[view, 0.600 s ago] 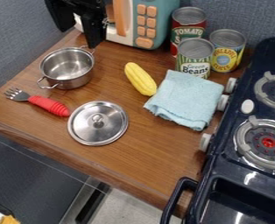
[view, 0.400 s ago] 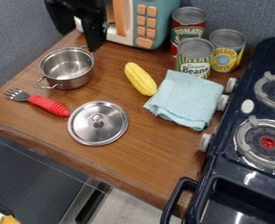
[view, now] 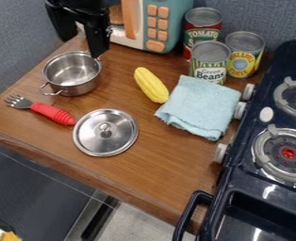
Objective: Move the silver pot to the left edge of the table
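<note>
Printed labels wrap the three cans (view: pixel 208 68), off to the right of my gripper (view: pixel 81 46) on camera. Its fingers are spread wide, one by the far handle of the silver pot (view: pixel 73 77), can't tell if touching. Pot's shiny, round, open-topped, just camera-side of them. Brown woodgrain table (view: pixel 169 174) below, grey-blue wall (view: pixel 15 35) behind.

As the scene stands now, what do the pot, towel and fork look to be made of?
Pot: shiny metal, likely steel, given its bright reflections.
Towel: soft, matte cloth, perhaps terry, from its fuzzy folds.
Fork: metallic-looking grey tines; smooth, ridged red handle, plastic or rubber.
</note>
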### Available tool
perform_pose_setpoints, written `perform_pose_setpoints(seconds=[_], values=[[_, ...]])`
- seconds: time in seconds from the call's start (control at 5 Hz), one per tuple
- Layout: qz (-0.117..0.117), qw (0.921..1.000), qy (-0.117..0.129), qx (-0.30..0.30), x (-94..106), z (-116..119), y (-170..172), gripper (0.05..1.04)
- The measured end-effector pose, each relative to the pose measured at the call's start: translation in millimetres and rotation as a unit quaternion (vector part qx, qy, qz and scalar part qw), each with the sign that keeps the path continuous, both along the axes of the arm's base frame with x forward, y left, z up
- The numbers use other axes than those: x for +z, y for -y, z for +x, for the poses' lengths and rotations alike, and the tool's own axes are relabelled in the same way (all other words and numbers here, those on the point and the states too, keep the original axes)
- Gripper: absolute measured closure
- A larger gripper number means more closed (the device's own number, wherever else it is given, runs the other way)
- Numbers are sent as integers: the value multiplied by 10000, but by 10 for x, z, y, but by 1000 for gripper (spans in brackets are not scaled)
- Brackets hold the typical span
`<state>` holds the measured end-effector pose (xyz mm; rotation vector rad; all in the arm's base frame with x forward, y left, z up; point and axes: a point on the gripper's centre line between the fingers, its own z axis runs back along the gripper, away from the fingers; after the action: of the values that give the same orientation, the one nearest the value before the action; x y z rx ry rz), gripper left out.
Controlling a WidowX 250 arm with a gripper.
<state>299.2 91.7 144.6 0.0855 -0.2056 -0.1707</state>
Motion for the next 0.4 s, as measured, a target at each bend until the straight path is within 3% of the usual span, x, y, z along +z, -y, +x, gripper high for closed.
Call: perform_pose_setpoints(seconds=[0.2,0.4], values=[[-59,9995,-69,306,-79,102,-150,83],[-46,9988,40,481,-104,289,-241,83]])
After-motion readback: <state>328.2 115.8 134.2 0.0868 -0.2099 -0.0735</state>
